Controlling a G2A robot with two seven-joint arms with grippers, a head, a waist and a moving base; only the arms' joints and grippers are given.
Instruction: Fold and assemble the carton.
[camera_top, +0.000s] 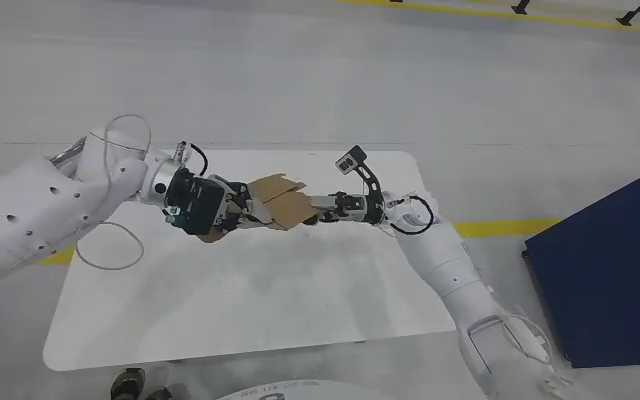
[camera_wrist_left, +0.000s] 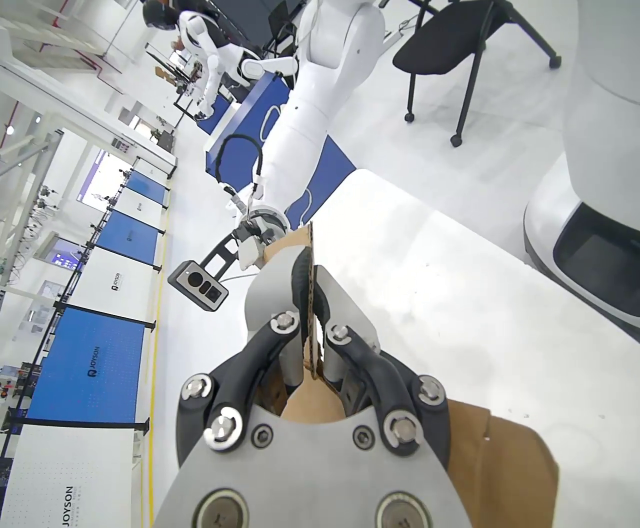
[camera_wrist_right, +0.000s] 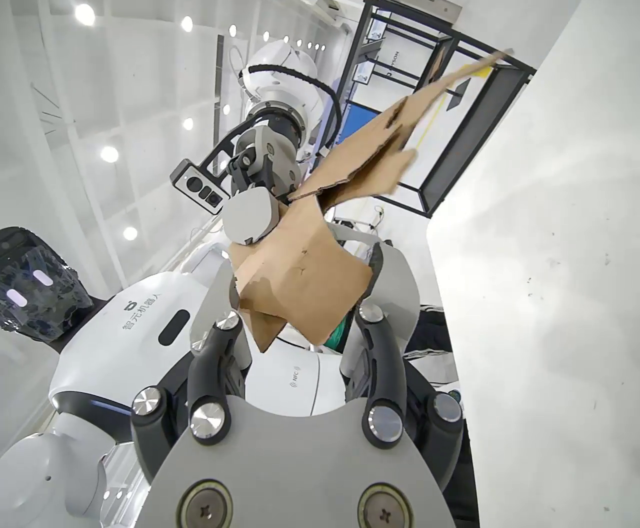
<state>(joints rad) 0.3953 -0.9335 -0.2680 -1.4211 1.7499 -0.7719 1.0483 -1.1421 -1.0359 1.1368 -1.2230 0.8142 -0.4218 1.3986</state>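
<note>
A brown cardboard carton, partly folded with loose flaps, hangs above the white table between both arms. My left gripper is shut on the carton's left end; in the left wrist view its fingertips pinch a thin cardboard edge. My right gripper is at the carton's right end. In the right wrist view its fingers stand wide apart, open, with a carton panel lying between them. Beyond that panel the left gripper clamps the carton.
The white table has rounded corners, and its surface under the carton is bare. A dark blue panel stands on the floor to the right of the table. A black chair stands farther off.
</note>
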